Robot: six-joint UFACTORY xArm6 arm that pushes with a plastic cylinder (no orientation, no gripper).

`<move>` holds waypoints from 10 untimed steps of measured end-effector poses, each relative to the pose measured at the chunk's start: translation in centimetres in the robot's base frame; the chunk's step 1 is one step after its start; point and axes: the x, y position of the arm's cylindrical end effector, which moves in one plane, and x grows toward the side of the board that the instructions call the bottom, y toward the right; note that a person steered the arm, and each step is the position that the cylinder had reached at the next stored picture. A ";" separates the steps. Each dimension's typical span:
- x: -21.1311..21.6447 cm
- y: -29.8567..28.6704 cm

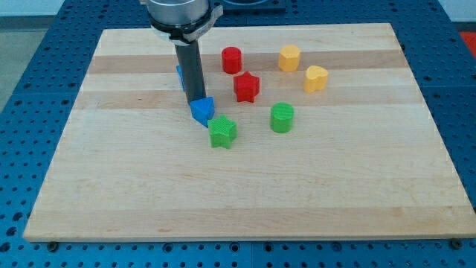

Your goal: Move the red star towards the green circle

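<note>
No claw here. My tip (197, 100) touches the blue block (201, 110), counter centre; sweeping right risks pushing it towards green circle (282, 117).

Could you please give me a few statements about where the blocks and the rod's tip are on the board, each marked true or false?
1. My tip is at the blue block, left of the red star. True.
2. The red star touches the green circle. False: bare board lies between them.
3. The green star sits at the view's left of the green circle. True.
4. The red cylinder lies below the green circle in the view. False: it is nearer the view's top.
5. Two yellow blocks sit toward the view's right of the red star. True.
</note>
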 end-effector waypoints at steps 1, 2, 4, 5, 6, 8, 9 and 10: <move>-1.5 -0.4; -3.9 -0.4; -5.0 0.7; -5.0 1.0; -5.0 3.0; -5.0 8.6; -5.0 10.7; -5.0 11.4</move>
